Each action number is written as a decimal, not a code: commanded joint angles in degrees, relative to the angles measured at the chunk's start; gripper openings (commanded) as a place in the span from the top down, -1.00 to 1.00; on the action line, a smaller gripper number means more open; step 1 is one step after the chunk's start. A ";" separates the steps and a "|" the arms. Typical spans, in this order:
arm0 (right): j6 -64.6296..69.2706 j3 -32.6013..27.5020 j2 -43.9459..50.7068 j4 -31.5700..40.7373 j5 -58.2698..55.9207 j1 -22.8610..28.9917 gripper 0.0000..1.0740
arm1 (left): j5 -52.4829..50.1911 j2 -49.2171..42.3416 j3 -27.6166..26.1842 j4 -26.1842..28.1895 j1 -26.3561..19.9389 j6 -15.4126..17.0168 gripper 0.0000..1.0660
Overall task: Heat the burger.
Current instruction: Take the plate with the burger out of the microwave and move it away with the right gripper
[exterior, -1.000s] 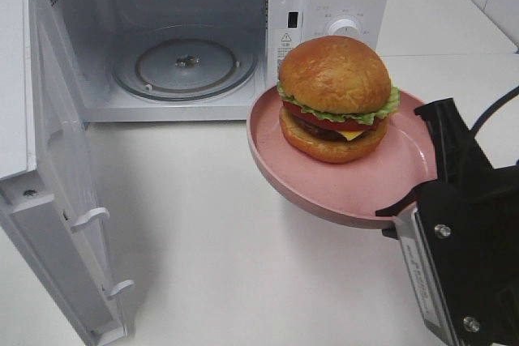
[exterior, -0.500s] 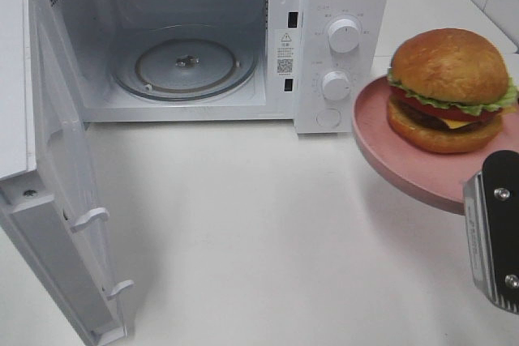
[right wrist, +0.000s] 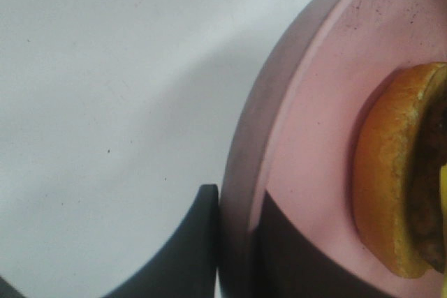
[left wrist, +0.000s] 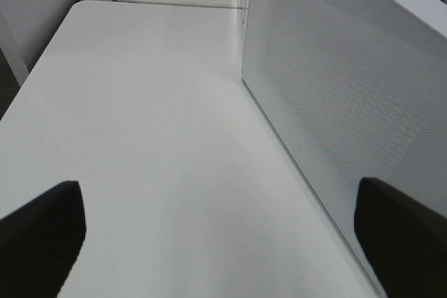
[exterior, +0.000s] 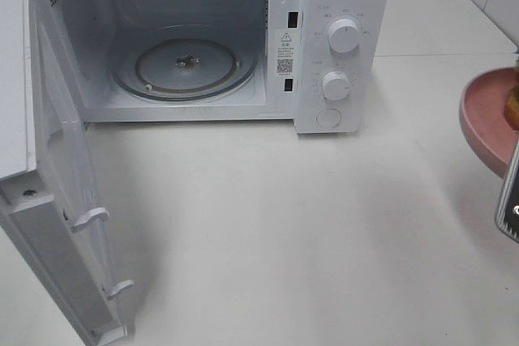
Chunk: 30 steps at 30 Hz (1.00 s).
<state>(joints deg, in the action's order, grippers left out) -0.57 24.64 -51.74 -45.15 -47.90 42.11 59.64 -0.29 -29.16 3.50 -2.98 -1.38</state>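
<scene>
The burger (right wrist: 391,193) lies on a pink plate (right wrist: 314,123); the right wrist view shows its orange-brown bottom bun and dark patty. My right gripper (right wrist: 239,200) is shut on the plate's rim, one finger on each side. In the exterior high view only a slice of the plate (exterior: 485,115) and a sliver of the burger (exterior: 512,103) show at the far right edge, well to the right of the microwave (exterior: 340,46). My left gripper (left wrist: 223,242) is open with nothing between its fingers, beside the microwave's open door (left wrist: 328,95).
The white microwave stands at the back with its door (exterior: 49,200) swung wide to the left. A glass turntable (exterior: 185,64) lies inside the cavity. Two knobs (exterior: 344,36) sit on its right panel. White tabletop (exterior: 268,224) spreads in front.
My right gripper has carried the plate and burger rightward, from in front of the microwave's control panel to the right edge of the exterior view. The left gripper has stayed open.
</scene>
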 commanded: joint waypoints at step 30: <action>46.81 0.40 -15.13 -8.48 -11.29 -0.17 1.00 | -0.29 -1.20 0.29 0.52 -0.11 0.17 -0.88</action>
<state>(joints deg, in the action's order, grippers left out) 41.02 24.64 -63.77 -47.78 -58.16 42.11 59.64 -0.29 -29.16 3.50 -2.98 -1.38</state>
